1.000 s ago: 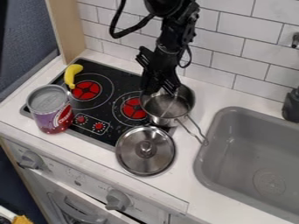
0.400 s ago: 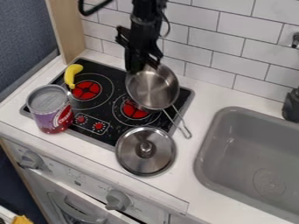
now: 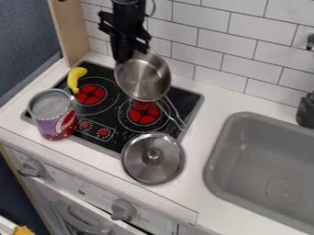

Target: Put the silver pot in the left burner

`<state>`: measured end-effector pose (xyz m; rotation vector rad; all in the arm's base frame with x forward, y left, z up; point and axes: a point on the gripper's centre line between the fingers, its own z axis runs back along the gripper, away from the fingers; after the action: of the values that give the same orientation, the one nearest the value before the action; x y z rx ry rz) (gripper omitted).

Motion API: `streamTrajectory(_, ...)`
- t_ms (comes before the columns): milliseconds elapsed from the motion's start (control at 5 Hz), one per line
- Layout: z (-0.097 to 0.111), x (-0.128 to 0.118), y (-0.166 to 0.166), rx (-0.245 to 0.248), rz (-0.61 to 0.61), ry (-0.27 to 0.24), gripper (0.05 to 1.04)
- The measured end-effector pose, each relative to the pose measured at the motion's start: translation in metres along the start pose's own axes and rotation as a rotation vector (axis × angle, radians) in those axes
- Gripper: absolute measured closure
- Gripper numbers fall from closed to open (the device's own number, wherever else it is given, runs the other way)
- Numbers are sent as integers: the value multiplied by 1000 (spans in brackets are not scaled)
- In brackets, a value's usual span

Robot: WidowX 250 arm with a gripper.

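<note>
- Silver pot (image 3: pixel 142 78): held by the rim at its upper-left side; tilted, with the inside turned toward the camera; located over the rear of the black cooktop (image 3: pixel 187 98), between the two burners as seen in the view, and short of a seat on the left burner (image 3: pixel 90 94).
- Wire handle (image 3: pixel 165 107) directed toward the lower right of the view, across part of the right burner (image 3: pixel 144 113).
- For the hand (image 3: pixel 131 55): fingers clamped on the pot's rim; suspended from the top of the view, pointing down, in front of the tiled wall (image 3: pixel 202 36).
- At the rear left of the cooktop: yellow banana (image 3: pixel 75 79), placed at the outer ring of the left burner, one end near the red disc.
- At the front left of the cooktop: purple and red can (image 3: pixel 52 114), standing upright, grey top facing up.
- At the front right of the cooktop: round silver lid (image 3: pixel 153 158), lying knob up; partly over the cooktop edge, partly over the white counter (image 3: pixel 211 103).
- Set into the counter at right: grey sink (image 3: pixel 264 160).
- Below the counter's front edge: grey control knobs (image 3: pixel 124 210).
</note>
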<state>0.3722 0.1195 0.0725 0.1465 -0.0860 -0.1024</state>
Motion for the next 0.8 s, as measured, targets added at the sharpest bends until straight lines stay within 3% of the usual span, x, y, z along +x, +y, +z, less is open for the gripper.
streamTrajectory(200, 10, -3, 29, -29, 80, -22, 1021)
streamTrajectory(400, 2, -4, 50, -69, 138, -4, 1024)
streamTrajectory(800, -32, -7, 69, -175, 168, 75, 1024)
